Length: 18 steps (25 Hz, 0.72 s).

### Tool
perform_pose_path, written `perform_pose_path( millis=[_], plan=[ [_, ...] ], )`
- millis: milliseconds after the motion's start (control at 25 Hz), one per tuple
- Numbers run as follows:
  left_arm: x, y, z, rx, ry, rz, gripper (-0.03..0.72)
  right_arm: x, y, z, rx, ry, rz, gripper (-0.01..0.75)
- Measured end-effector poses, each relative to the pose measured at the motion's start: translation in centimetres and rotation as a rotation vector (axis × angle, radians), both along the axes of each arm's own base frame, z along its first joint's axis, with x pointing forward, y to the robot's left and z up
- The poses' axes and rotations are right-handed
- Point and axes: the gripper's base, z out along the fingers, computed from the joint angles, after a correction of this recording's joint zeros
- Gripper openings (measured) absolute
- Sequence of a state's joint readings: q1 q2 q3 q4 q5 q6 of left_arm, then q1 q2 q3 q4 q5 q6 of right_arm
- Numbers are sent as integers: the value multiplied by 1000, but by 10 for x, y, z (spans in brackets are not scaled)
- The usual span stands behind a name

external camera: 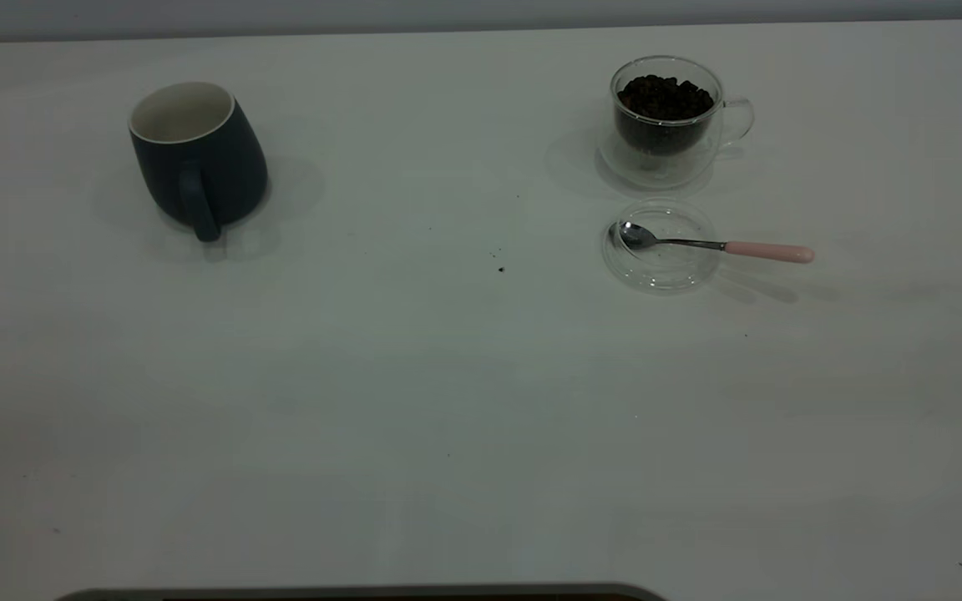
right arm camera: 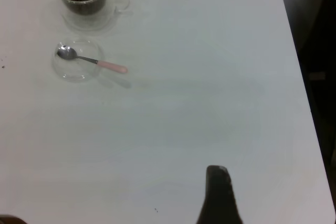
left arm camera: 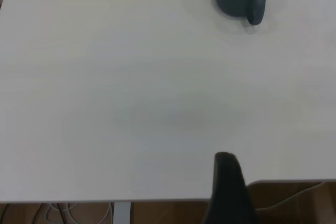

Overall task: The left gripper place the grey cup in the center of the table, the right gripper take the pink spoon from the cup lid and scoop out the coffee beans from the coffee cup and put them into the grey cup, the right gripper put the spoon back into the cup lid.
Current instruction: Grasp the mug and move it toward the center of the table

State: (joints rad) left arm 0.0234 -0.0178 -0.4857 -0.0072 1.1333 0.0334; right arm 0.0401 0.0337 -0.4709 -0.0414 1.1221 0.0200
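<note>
Grey cup [external camera: 197, 159]: upright at desk [external camera: 414, 401] left, handle toward the near edge, centre placement not begun; left gripper [left arm camera: 228, 187] far off, fingers' state cannot be told; next it must reach and grasp; pink spoon [external camera: 715, 245] lies on cup lid [external camera: 659, 250]

The surface [external camera: 414, 401] under me is plain white with a few tiny dark specks. The grey cup [external camera: 201, 163] is dark blue-grey outside, with a white inside and rim. The coffee cup [external camera: 666, 117] and cup lid [external camera: 660, 271] are clear, the coffee beans [external camera: 665, 96] dark brown-black, and the pink spoon [external camera: 711, 245] has a shiny metal bowl and pale pink handle.
</note>
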Motion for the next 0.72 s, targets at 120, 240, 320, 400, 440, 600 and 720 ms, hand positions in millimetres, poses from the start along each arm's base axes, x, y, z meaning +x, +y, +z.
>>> perform_pose_path(
  millis=[120, 240, 320, 400, 440, 600, 720],
  plan=[
    [3, 0, 1, -2, 25, 1, 565, 0, 0, 0, 0, 0, 0, 591],
    [16, 0, 13, -13, 95, 3, 565, 0, 0, 0, 0, 0, 0, 591],
    [31, 0, 28, -18, 95, 7, 565, 0, 0, 0, 0, 0, 0, 591],
    [59, 1, 43, -19, 119, 7, 565, 0, 0, 0, 0, 0, 0, 591],
    [72, 1, 47, -19, 131, 7, 565, 0, 0, 0, 0, 0, 0, 591],
    [136, 4, 56, 28, 205, -16, 565, 0, 0, 0, 0, 0, 0, 591],
    [192, 8, 52, 128, 297, -83, 565, 0, 0, 0, 0, 0, 0, 591]
  ],
)
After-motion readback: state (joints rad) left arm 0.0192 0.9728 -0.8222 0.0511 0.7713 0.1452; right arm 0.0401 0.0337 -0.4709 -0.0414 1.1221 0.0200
